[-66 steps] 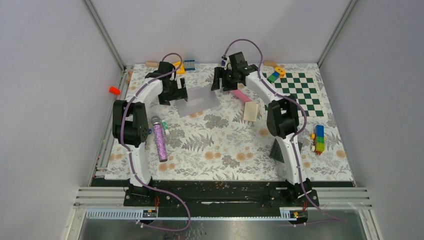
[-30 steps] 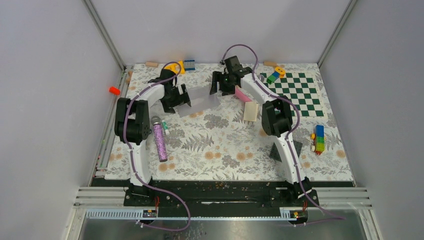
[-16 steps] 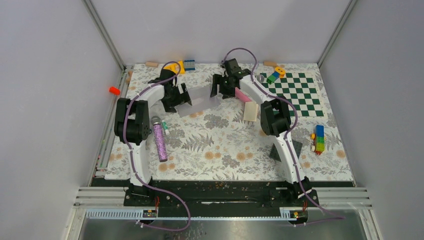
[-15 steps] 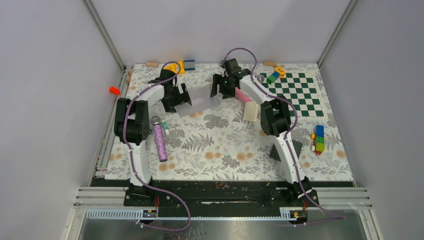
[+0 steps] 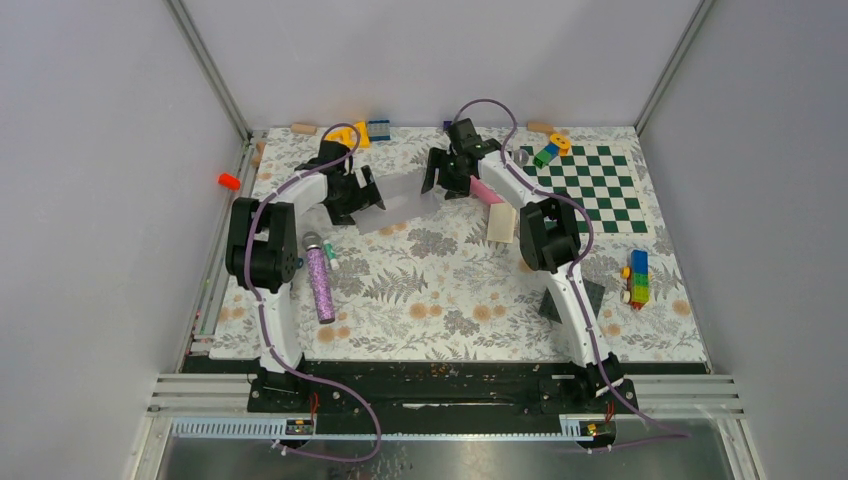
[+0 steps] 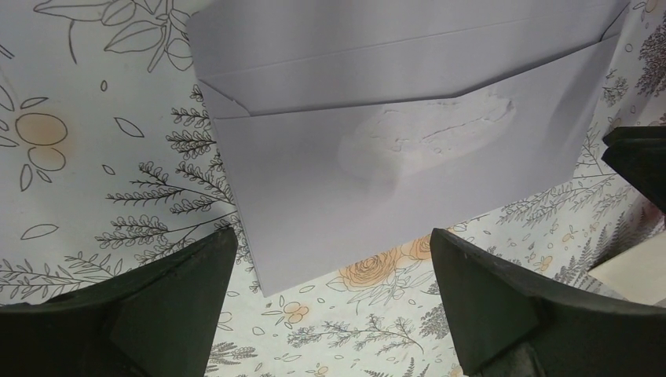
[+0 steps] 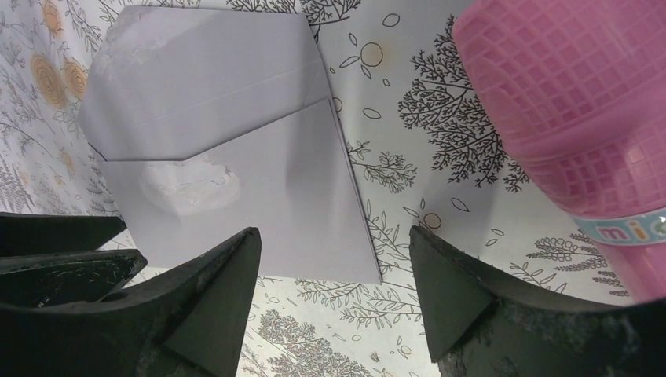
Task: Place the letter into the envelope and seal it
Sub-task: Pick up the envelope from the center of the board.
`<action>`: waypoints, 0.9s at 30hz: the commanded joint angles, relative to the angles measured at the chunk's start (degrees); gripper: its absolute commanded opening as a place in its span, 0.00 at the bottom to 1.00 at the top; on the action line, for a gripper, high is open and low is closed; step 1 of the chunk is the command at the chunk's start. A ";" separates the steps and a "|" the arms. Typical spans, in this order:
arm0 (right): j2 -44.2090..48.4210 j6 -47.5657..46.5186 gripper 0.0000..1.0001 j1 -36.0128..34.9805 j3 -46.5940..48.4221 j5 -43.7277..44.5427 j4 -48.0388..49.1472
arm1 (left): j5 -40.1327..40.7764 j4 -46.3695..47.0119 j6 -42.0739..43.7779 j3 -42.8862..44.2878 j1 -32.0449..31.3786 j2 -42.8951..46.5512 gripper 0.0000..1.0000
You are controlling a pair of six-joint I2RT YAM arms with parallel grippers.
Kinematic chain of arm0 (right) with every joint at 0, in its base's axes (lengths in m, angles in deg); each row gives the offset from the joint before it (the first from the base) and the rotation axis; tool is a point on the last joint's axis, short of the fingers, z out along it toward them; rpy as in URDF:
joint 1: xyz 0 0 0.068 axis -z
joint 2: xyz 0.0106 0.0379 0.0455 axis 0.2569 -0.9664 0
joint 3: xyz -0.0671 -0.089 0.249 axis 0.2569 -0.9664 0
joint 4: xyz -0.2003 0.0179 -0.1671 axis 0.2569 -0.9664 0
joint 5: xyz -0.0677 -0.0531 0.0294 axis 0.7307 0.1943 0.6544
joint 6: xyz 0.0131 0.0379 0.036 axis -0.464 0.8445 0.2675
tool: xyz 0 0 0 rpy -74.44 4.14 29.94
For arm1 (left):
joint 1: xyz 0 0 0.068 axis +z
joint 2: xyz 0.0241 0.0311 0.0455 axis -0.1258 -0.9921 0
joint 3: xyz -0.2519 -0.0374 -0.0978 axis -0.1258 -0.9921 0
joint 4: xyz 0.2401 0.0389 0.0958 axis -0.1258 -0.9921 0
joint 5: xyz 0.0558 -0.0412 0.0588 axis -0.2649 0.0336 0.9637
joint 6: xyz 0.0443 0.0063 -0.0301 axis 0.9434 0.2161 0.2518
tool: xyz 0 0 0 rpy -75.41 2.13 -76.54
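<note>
Lying flat at the far middle of the floral counter (image 5: 450,290), the pale grey envelope (image 6: 408,157) is showing its flap opened out flat, with a rough whitish patch on the body by the opening. The left claw (image 6: 331,243) and right claw (image 7: 331,236) are hovering at its ends, both spread open and gripping nothing.

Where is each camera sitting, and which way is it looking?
Top external: high behind the arms, looking down at the table; both arms show, with left gripper and right gripper.
Left wrist: on the left arm, looking down at the envelope; its open fingers show.
Right wrist: on the right arm, looking down at the envelope and a pink object; its open fingers show.
Shared: all see the envelope.
</note>
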 commanded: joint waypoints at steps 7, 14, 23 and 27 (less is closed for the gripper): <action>-1.46 2.91 0.75 -2.28 2.62 -0.88 -0.74 | -2.45 0.89 -1.84 -3.39 -0.17 1.28 0.99; -1.50 3.36 0.76 -2.63 2.59 -1.83 -0.78 | -3.14 2.47 -2.02 -4.96 -0.08 2.71 0.99; -1.50 3.39 0.76 -2.63 2.62 -2.11 -0.71 | -8.50 8.41 -2.74 -9.10 1.02 6.13 0.99; -1.53 3.52 0.76 -2.62 2.50 -2.56 -0.72 | -11.01 11.13 -3.16 -10.63 1.41 6.74 0.99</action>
